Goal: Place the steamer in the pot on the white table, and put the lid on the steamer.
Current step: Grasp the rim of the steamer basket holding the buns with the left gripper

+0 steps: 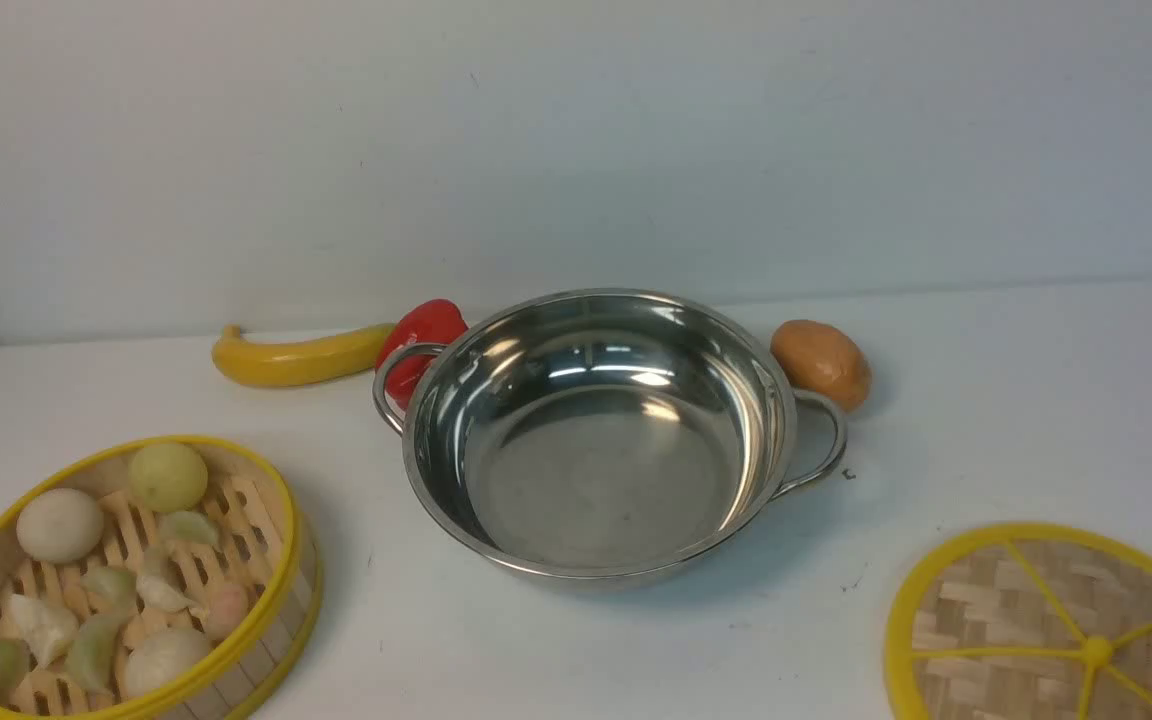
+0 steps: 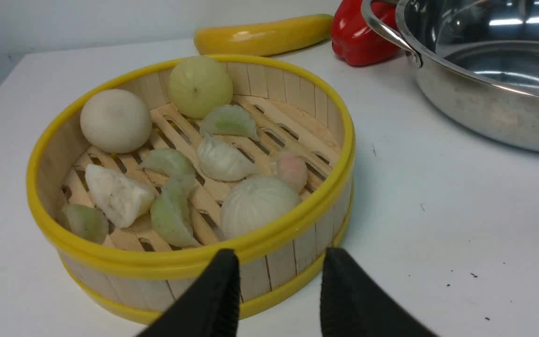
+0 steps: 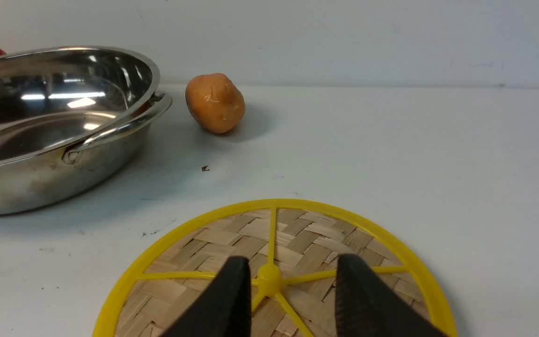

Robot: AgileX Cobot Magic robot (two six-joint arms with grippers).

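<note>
Bamboo steamer [image 2: 190, 154] just ahead of L hand [image 2: 281, 252]; lid [image 3: 307, 234] knob beyond and below R hand [image 3: 293, 260] fingers [image 3: 222, 304]; both hands open, holding nothing.

Facing a plain pale grey wall [image 1: 636, 130] filling the upper half of the frame, turning slightly bluer toward the upper right. Meeting a white counter [image 1: 1016, 400] along a faint line across mid-frame. Lying under soft, even light, carrying small dark specks [image 1: 848, 474] right of centre.
</note>
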